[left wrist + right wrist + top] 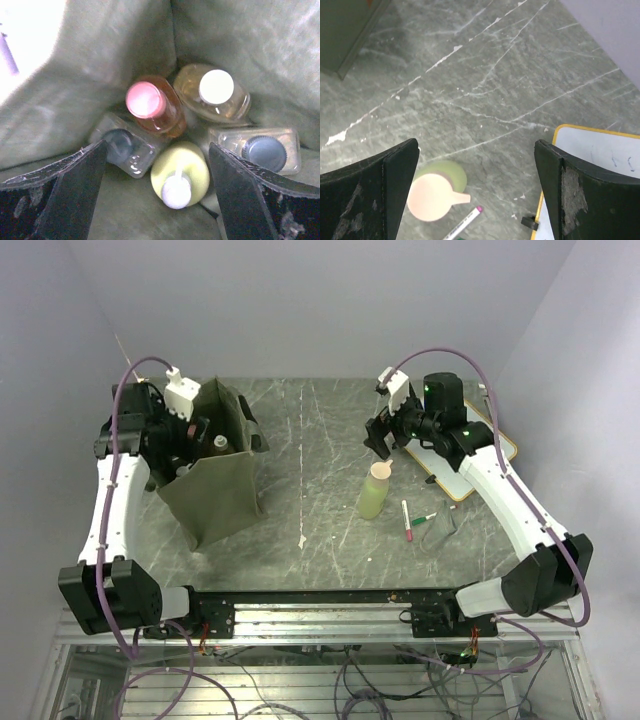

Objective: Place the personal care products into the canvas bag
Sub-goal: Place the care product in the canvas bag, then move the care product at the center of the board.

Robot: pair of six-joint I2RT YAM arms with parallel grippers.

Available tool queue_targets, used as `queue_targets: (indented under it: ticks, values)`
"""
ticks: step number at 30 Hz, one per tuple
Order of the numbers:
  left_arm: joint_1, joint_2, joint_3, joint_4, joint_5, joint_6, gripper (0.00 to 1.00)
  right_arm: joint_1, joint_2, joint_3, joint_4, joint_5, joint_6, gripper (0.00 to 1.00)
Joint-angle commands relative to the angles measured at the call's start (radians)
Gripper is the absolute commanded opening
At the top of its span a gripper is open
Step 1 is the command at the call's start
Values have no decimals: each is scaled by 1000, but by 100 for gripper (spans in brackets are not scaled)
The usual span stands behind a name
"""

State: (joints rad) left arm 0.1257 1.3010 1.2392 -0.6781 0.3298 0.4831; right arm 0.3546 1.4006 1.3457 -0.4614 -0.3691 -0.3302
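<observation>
The olive canvas bag (215,495) stands upright at the left. My left gripper (185,440) hangs open over its mouth, empty. Its wrist view looks inside the bag (115,45): a pale yellow bottle (187,167) with a white cap, an orange bottle (155,107), an amber bottle (215,92) with a white cap, and two clear bottles (125,145) (262,150) with dark caps lie together. A light green bottle (374,492) with a beige cap stands on the table. My right gripper (385,435) is open above and behind it; the bottle (437,192) shows by my left finger.
A white whiteboard (470,455) with a wooden frame lies under my right arm, its corner in the right wrist view (592,150). A red marker (406,521) and a green marker (424,519) lie just right of the green bottle. The red marker tip (470,217) shows beside the bottle.
</observation>
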Motion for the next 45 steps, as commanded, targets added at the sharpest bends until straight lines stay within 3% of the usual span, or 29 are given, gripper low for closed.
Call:
queue_targets:
  ticks: [1,8,14,22,35,45]
  values:
    - [2,-17,113,10,51,-37,93,2,7,80,-175,-45,-174,100]
    - [1,-18,254,8,157,-113,90,3,37,143,-438,-94,-472,100]
    - [-8,12,383,-62,327,-137,87,26,93,182,-574,-98,-597,100]
    - [-72,19,435,-158,385,-76,87,132,129,120,-553,-15,-639,100]
    - [-112,6,396,-255,448,26,85,133,199,116,-604,42,-731,93]
    - [-119,-6,356,-286,415,73,84,133,215,109,-637,85,-755,75]
